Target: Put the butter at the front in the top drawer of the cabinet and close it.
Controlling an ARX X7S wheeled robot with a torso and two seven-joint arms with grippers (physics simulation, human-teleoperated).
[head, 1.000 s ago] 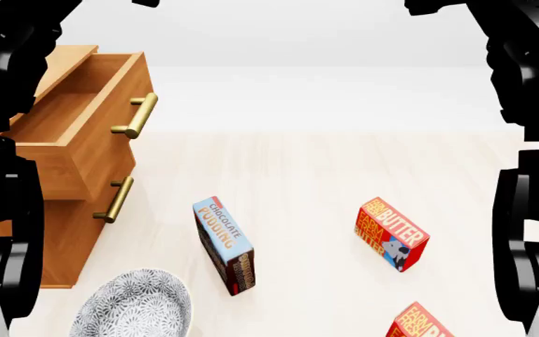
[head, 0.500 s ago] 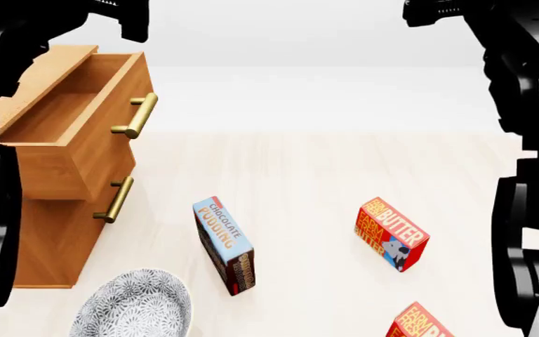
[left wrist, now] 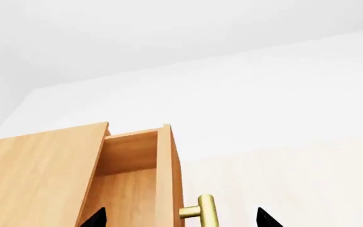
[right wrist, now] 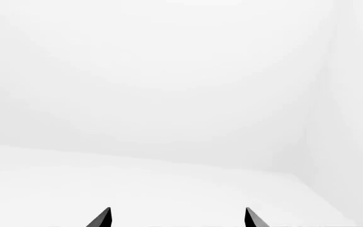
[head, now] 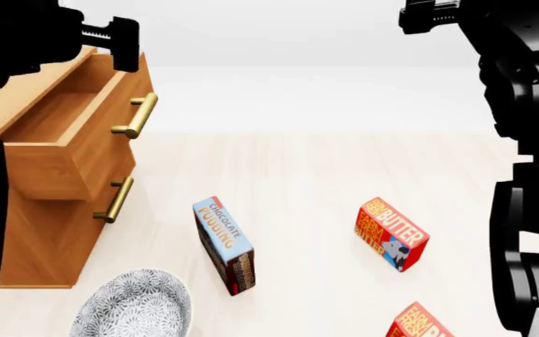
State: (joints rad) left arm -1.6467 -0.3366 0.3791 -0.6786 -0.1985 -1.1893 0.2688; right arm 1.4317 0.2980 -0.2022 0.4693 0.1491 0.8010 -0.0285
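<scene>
Two red butter cartons lie on the pale floor: one at mid right (head: 391, 233), the other nearer me, cut off by the bottom edge (head: 420, 324). The wooden cabinet (head: 50, 242) stands at left with its top drawer (head: 68, 133) pulled open and empty; its brass handle (head: 137, 116) faces right. My left gripper (left wrist: 180, 220) is open, high over the drawer's front, with the handle (left wrist: 207, 213) between its fingertips in the left wrist view. My right gripper (right wrist: 177, 218) is open and empty, facing blank white wall, far above the cartons.
A blue-and-brown chocolate pudding box (head: 224, 244) lies between the cabinet and the butter. A patterned grey bowl (head: 134, 307) sits at the bottom left. A lower drawer's handle (head: 115, 200) sticks out under the open drawer. My black arms frame both sides.
My left arm has come lower in my view and swung left, so its end now hangs over the open drawer's far corner. The right arm shifted slightly. The boxes have not moved.
</scene>
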